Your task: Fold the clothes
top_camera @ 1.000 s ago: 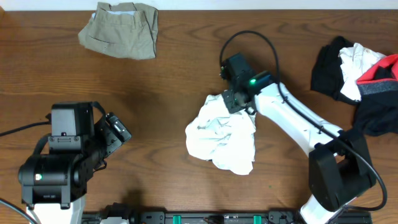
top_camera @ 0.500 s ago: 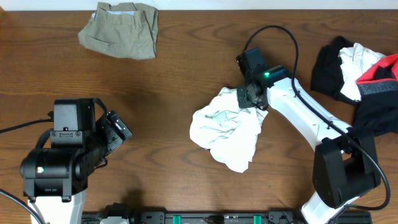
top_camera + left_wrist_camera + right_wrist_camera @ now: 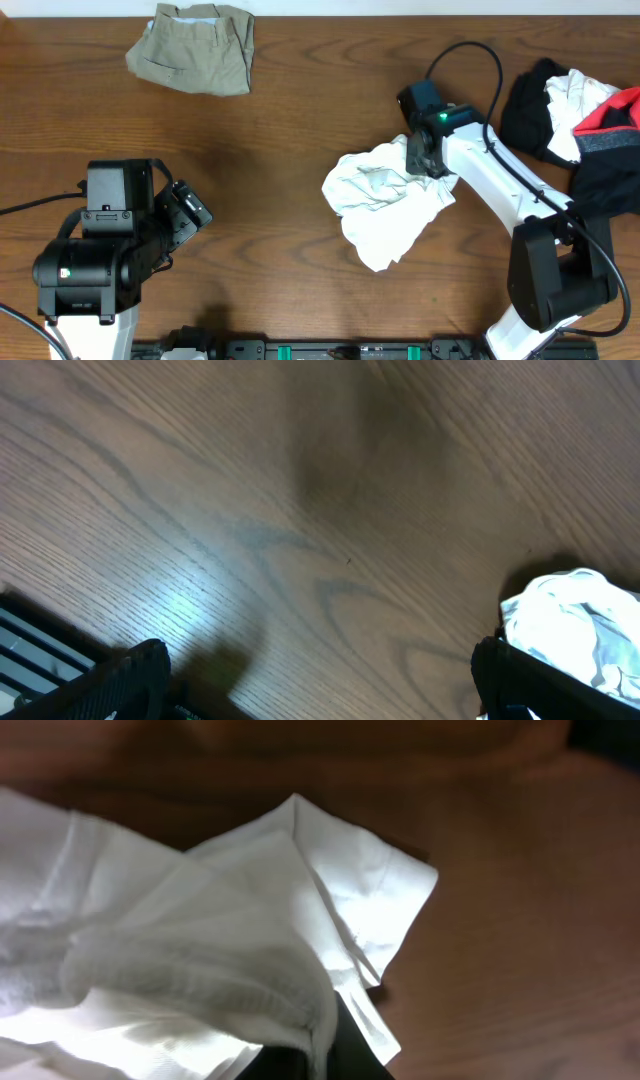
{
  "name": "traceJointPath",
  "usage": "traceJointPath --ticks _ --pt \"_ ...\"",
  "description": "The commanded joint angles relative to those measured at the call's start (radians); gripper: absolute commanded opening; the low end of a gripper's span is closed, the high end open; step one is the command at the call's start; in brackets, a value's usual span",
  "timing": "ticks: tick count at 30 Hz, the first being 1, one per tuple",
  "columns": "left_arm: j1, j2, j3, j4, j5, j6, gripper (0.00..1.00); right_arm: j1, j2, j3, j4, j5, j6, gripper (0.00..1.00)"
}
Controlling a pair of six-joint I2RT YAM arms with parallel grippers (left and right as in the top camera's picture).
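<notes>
A crumpled white garment (image 3: 385, 200) lies on the wooden table right of centre. My right gripper (image 3: 420, 155) is shut on its upper right edge. In the right wrist view the white fabric (image 3: 200, 950) bunches over the dark fingers (image 3: 345, 1050) and drapes onto the wood. My left gripper (image 3: 195, 210) rests at the table's left side, open and holding nothing. In the left wrist view its fingers (image 3: 130, 675) stand wide apart over bare wood, with the white garment (image 3: 575, 620) far off at the right.
A folded khaki piece (image 3: 192, 45) lies at the back left. At the right edge sits a pile of black, white and red clothes (image 3: 580, 120). The right arm's cable (image 3: 470, 60) loops above the wrist.
My right gripper has dragged the white garment to the right and slightly towards the back. The left arm has hardly moved.
</notes>
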Motion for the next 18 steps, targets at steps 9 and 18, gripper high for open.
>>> traceJointPath --ticks 9,18 --pt "0.005 0.001 -0.002 -0.003 -0.009 0.000 0.98 -0.011 0.005 -0.080 -0.152 0.037 0.079 0.22" --pt "0.005 0.002 -0.002 -0.003 -0.010 0.004 0.98 -0.026 -0.048 -0.005 -0.354 0.139 0.230 0.15"
